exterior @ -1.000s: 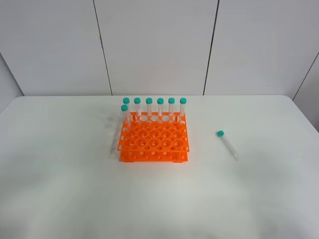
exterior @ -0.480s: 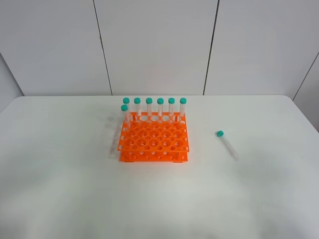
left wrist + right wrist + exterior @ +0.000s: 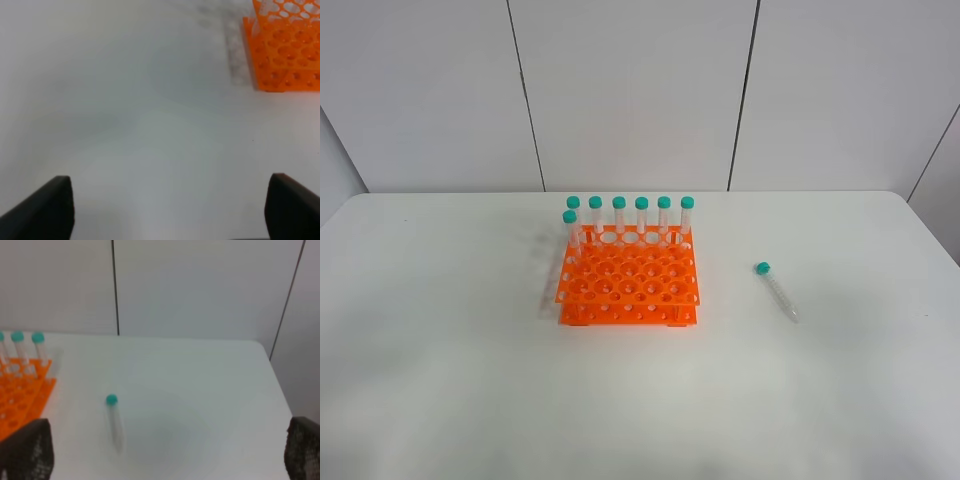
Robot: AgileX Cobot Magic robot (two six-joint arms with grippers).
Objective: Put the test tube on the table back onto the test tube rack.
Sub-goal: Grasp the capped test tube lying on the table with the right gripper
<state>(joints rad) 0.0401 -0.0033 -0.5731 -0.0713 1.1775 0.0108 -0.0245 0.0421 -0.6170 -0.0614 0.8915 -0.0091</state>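
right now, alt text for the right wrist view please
A teal-capped test tube lies flat on the white table, ahead of the open right pincer. The orange test tube rack, holding upright capped tubes, stands apart from it.

Test tube (image 3: pixel 776 290) right of rack (image 3: pixel 629 285) (on table (image 3: pixel 450 350))

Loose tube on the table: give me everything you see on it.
Slim clear test tube, plastic by its look, teal-green cap, tapered tip. It lies flat on the white table, right of the orange rack and apart from it, cap toward the far edge, tip nearer the camera. Only the table touches it.
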